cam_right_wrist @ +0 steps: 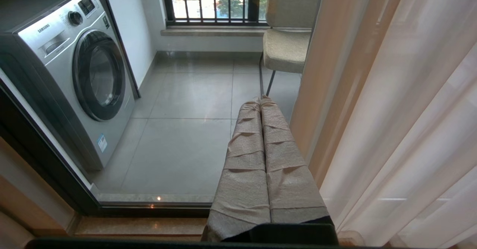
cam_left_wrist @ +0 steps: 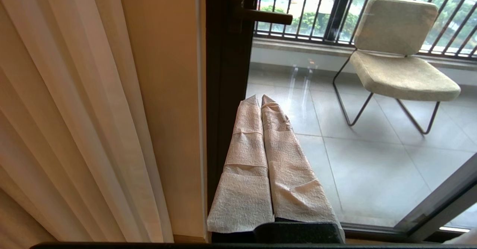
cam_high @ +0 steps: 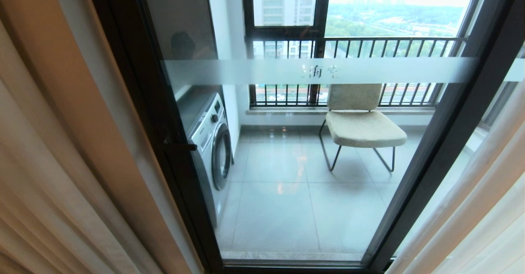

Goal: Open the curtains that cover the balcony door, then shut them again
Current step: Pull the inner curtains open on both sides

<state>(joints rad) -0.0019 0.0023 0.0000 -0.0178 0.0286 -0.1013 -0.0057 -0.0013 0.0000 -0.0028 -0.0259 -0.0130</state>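
Observation:
The curtains hang gathered at both sides: beige pleats on the left (cam_high: 49,163) and pale sheer folds on the right (cam_high: 484,192). Between them the balcony door (cam_high: 246,72) stands uncovered, its glass crossed by a frosted strip and set in a dark frame. Neither arm shows in the head view. My left gripper (cam_left_wrist: 259,98), its fingers wrapped in beige tape, is shut and empty in front of the dark door frame (cam_left_wrist: 227,73), beside the left curtain (cam_left_wrist: 74,111). My right gripper (cam_right_wrist: 260,100) is shut and empty too, just beside the right curtain (cam_right_wrist: 391,111), pointing at the glass.
A silver washing machine (cam_high: 211,142) stands on the balcony at the left behind the glass. A beige chair (cam_high: 361,122) on thin metal legs sits by the black railing (cam_high: 369,40). A dark door handle (cam_left_wrist: 266,16) juts from the left frame.

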